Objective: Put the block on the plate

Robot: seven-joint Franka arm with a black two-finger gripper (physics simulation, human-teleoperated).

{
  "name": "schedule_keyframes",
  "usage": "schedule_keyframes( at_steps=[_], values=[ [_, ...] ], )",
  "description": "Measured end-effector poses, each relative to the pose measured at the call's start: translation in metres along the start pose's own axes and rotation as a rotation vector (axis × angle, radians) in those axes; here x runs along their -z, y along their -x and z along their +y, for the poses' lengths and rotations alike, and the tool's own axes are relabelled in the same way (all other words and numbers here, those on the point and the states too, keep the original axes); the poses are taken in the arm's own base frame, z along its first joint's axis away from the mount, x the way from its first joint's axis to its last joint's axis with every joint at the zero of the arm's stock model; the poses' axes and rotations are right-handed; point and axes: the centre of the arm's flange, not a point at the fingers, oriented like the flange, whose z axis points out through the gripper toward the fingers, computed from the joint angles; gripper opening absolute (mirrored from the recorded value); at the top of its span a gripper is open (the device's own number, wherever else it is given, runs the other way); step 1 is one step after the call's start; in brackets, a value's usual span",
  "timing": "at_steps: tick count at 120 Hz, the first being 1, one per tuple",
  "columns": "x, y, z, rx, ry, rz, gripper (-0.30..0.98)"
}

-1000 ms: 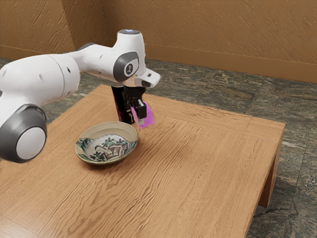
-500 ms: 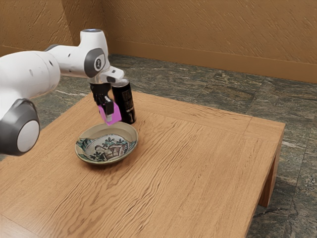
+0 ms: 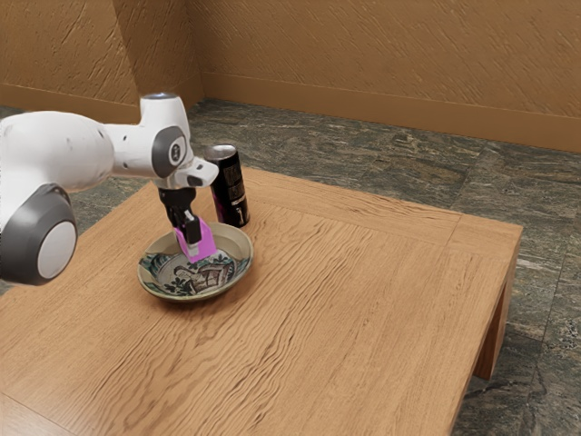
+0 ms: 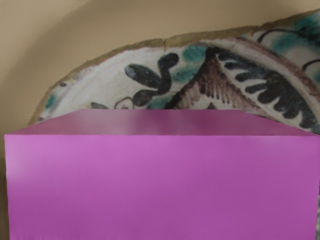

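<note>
Pinching the pink block point(image 3: 208, 243) in the gripper point(image 3: 190, 243), over the plate point(image 3: 236, 240) — can't tell if touching it. Seeing a black can point(image 3: 231, 193) near the plate in the exterior view — and, in the wrist view, green and black paint point(image 4: 150, 77) inside the plate.

Table point(image 3: 363, 318): lower and central frame, exterior view. Plate point(image 3: 239, 243): on it, left of centre. Can point(image 3: 229, 189): upright on the table, just behind the plate, above it in frame. Block point(image 3: 207, 242): in the gripper point(image 3: 192, 242), over the plate's interior; contact undetermined.
</note>
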Motion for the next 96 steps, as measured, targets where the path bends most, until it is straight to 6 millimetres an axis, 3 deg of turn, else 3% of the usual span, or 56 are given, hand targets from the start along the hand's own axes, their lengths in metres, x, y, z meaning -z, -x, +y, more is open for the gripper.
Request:
schedule_keyframes(
  at_steps=[40,60,72,96],
  values=[
    [-0.025,0.002,-0.012,-0.004,0.004,-0.001,0.41],
    [-0.029,0.000,-0.010,-0.021,0.003,-0.004,0.55],
    [-0.027,0.000,-0.010,-0.027,0.000,-0.001,0.60],
    [0.000,0.001,-0.008,-0.044,-0.020,0.033,0.65]
  ],
)
